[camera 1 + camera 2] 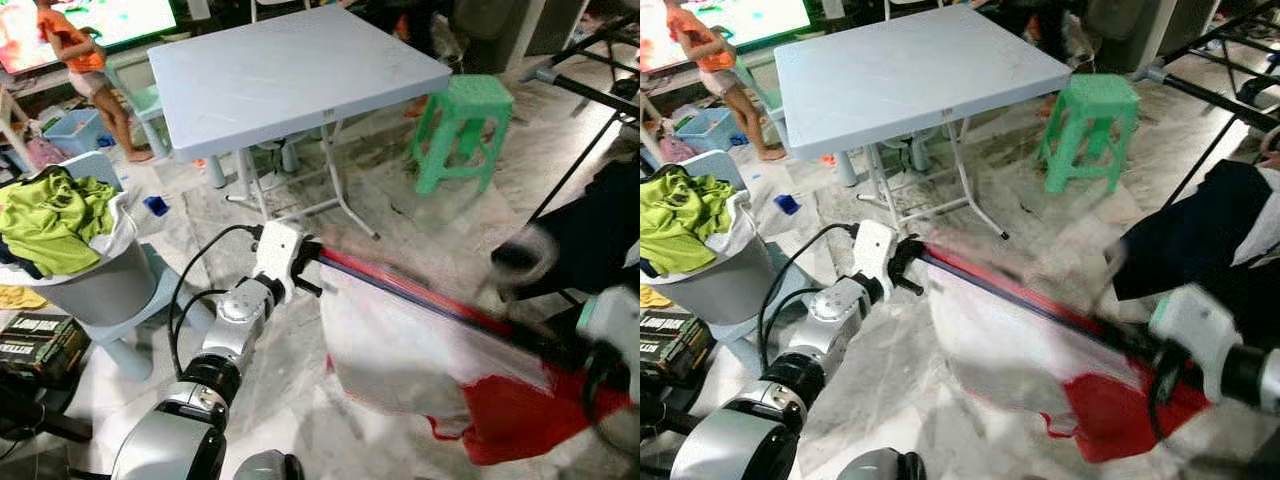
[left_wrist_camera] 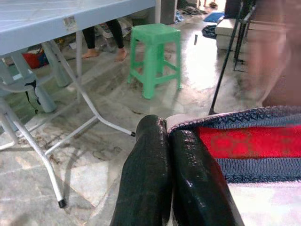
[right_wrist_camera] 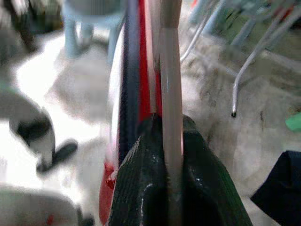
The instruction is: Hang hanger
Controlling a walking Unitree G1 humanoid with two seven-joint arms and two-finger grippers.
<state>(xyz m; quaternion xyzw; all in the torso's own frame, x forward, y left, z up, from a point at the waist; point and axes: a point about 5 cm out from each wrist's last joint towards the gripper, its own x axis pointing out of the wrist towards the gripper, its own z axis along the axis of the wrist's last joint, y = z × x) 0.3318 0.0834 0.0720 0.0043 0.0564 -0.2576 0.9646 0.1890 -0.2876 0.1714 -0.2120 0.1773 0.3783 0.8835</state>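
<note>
the robot's left arm (image 1: 215, 365) is a chain of rounded silver segments joined by black ribbed collars, rising from 7 o'clock in the left eye view. a black cable (image 1: 190, 285) loops off its outer side at about 9 o'clock of the wrist. the wrist ends in a boxy white housing (image 1: 277, 255) that carries the left gripper (image 1: 308, 268), whose fingers (image 2: 150, 179) are long, glossy black and faintly textured. at 4 o'clock, the right arm's white housing (image 1: 1195, 325) is blurred; the right gripper (image 3: 171, 174) shows dark ribbed fingers (image 3: 141, 183).
</note>
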